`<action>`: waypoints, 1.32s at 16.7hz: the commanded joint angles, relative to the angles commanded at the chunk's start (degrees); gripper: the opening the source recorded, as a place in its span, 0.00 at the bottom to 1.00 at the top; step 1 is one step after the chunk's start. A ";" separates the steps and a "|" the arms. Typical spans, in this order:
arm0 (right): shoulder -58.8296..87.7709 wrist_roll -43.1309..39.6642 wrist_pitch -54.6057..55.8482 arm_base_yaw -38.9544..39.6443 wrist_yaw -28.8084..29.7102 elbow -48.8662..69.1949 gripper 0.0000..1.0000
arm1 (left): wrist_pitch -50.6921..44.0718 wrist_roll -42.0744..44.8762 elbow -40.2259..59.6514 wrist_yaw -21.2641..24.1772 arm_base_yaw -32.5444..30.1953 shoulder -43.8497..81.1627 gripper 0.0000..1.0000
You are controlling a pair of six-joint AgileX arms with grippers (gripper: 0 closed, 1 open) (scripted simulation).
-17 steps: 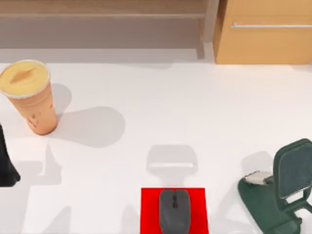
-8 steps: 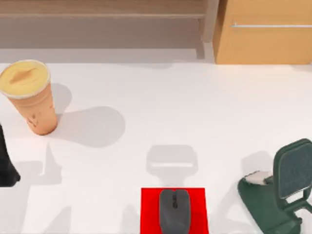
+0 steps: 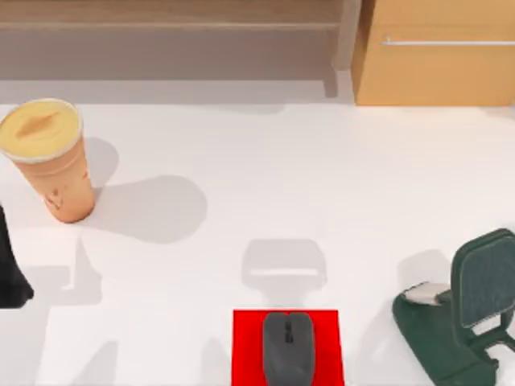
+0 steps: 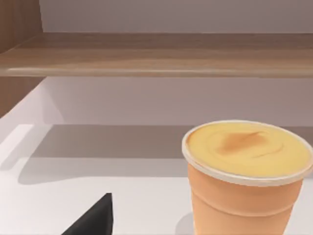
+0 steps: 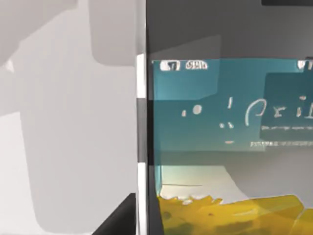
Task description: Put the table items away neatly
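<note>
An orange paper cup (image 3: 50, 161) with a yellow lid stands upright at the table's left; the cup (image 4: 247, 181) looms close in the left wrist view. My left gripper (image 3: 10, 277) hovers open just in front of it at the left edge, one dark fingertip (image 4: 95, 220) showing, apart from the cup. The dark grey mouse (image 3: 288, 350) lies on the red mat (image 3: 245, 350) at the front middle. My right gripper (image 5: 220, 225) is shut on the smartphone (image 5: 230, 137), whose teal and yellow screen faces the camera, one finger (image 5: 120, 220) against its edge.
A dark green phone stand (image 3: 463, 318) sits at the front right of the white table (image 3: 306, 185). A wooden shelf (image 3: 169, 20) runs along the back, with a light wooden cabinet (image 3: 438, 56) at the back right.
</note>
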 joint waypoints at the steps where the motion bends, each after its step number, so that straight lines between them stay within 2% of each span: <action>1: -2.55 3.77 0.14 3.09 1.54 -0.33 0.00 | 0.00 0.00 0.00 0.00 0.00 0.00 1.00; 4: -12.23 17.74 1.15 14.80 6.49 -2.40 0.00 | 0.00 0.00 0.00 0.00 0.00 0.00 1.00; 10: -35.57 51.42 2.46 39.98 14.67 -11.06 0.00 | 0.00 0.00 0.00 0.00 0.00 0.00 1.00; 13: -43.57 64.12 2.60 49.87 18.27 -13.22 0.00 | 0.00 0.00 0.00 0.00 0.00 0.00 1.00; 17: -54.72 74.85 2.36 64.82 23.52 -19.33 0.00 | 0.00 0.00 0.00 0.00 0.00 0.00 1.00; 22: -72.69 82.69 1.91 85.37 31.75 -32.48 0.00 | 0.00 0.00 0.00 0.00 0.00 0.00 1.00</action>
